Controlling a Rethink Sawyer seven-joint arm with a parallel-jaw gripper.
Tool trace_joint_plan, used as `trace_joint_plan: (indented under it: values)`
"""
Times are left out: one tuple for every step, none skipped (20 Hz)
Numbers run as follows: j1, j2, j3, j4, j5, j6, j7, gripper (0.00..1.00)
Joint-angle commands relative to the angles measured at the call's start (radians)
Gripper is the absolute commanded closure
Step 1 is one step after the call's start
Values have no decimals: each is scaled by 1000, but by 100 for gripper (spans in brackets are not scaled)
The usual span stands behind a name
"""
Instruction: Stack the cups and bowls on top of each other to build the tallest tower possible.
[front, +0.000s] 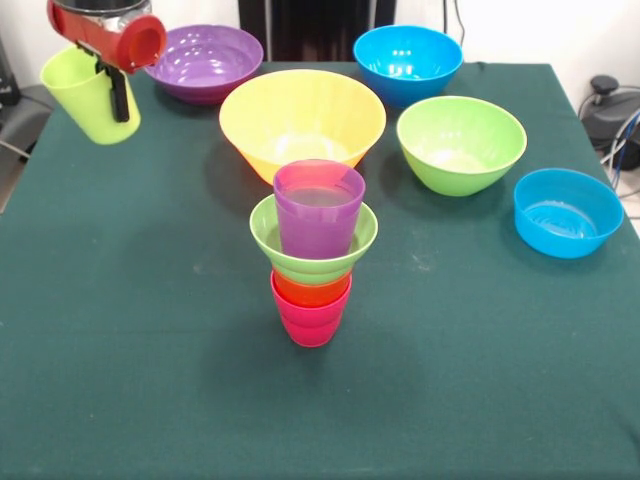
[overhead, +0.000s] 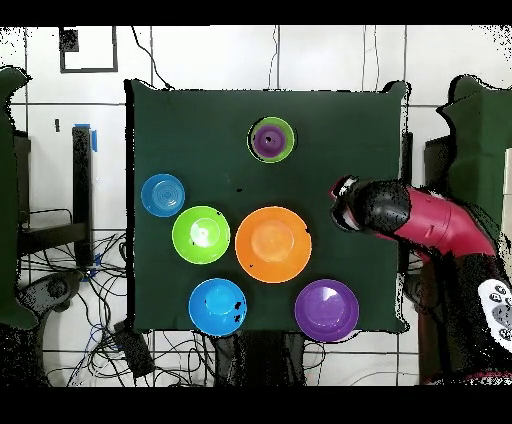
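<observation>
The tower (front: 313, 250) stands mid-table: a red-pink cup (front: 311, 322) lowest, an orange cup (front: 311, 291) in it, the small lime green bowl (front: 313, 243) on that, and a purple cup (front: 319, 205) on top. From overhead the tower (overhead: 272, 139) shows as a purple disc in a green ring. My gripper (front: 118, 100) is at the far left, raised above the table edge. It is shut on the lime green cup (front: 85, 95), which hangs tilted, with one black finger down the cup's outer wall. In the overhead view the gripper (overhead: 345, 205) hides the cup.
On the green table (front: 120, 320) behind the tower stand the large orange-yellow bowl (front: 302, 120), the purple bowl (front: 205, 62), a blue bowl (front: 408, 62), the medium lime green bowl (front: 461, 142) and a smaller blue bowl (front: 567, 211) at the right.
</observation>
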Motion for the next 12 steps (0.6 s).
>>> trace_joint_plan:
  values:
    - [36, -8, 130, -99, -78, 193, -307, 100]
    - [36, -8, 136, -106, -81, 196, -311, 100]
    - [36, -10, 143, -111, -82, 201, -315, 100]
    - [38, -11, 147, -117, -80, 216, -313, 100]
    - [38, -14, 153, -119, -82, 216, -314, 100]
    - [39, -17, 157, -121, -84, 224, -312, 100]
    - [41, -21, 161, -123, -85, 232, -311, 100]
    - [42, -24, 164, -126, -86, 240, -310, 100]
    - [45, -29, 166, -128, -86, 251, -306, 100]
    - [46, -31, 170, -134, -87, 261, -308, 100]
    - [47, -32, 174, -140, -88, 271, -310, 100]
    - [48, -33, 176, -144, -88, 282, -310, 100]
